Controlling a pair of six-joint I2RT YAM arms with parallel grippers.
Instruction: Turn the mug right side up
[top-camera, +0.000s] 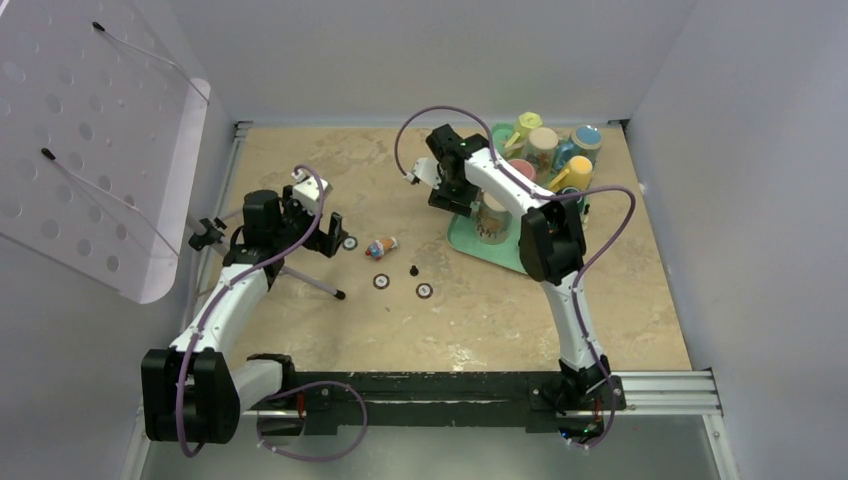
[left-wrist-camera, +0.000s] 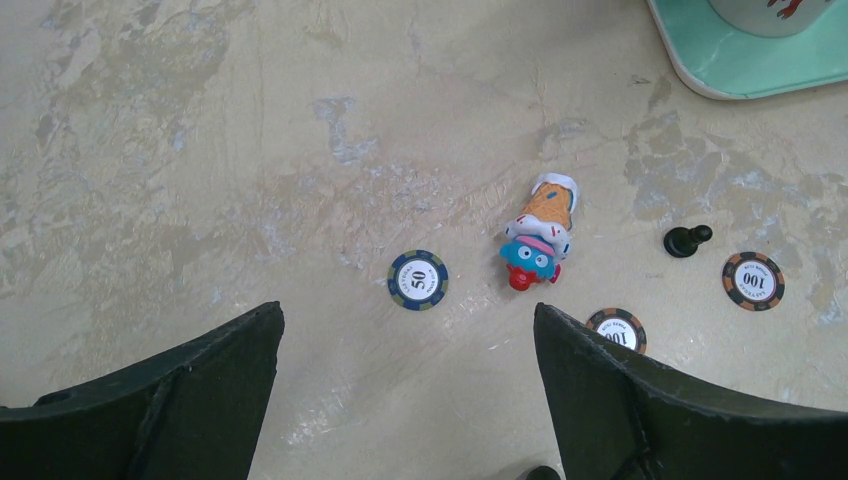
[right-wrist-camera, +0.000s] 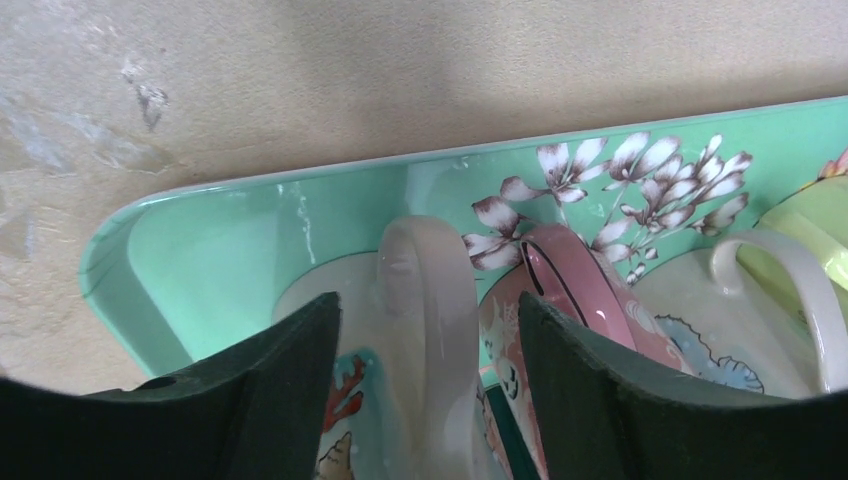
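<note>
**Top external view.** The green tray (top-camera: 462, 238) lies in the 1 o'clock sector of the table (top-camera: 320, 330) and carries a cluster of mugs. The white coral-print mug (top-camera: 492, 220) stands at the tray's 7 o'clock end. The other mugs are grouped toward 1 o'clock. The right hand (top-camera: 463, 203) is lowered at the 10 o'clock side of this mug. The left hand (top-camera: 330, 228) hovers over bare table toward 9 o'clock, well apart from the tray. Between the arms lie a toy figure (top-camera: 381, 247), a black chess pawn (top-camera: 413, 270) and three poker chips (top-camera: 381, 281).

**Left wrist view.** The left hand's fingers (left-wrist-camera: 180, 400) stand wide apart, with only table between them. A "50" chip (left-wrist-camera: 418, 280) lies at 12 o'clock from the gap. The toy figure lies on its side at 1 o'clock. The upright pawn and a "100" chip (left-wrist-camera: 753, 281) lie at 3 o'clock from the figure. The tray corner and the mug's lower wall show at the frame's 1 o'clock corner.

**Right wrist view.** The right hand's fingers (right-wrist-camera: 260, 400) straddle the mug's handle (right-wrist-camera: 425, 270). A gap shows on both sides, so the hand is apart and not clamped. A pink mug (right-wrist-camera: 580, 290) lies at 3 o'clock from the handle. Which end of the white mug faces up cannot be read.
</note>
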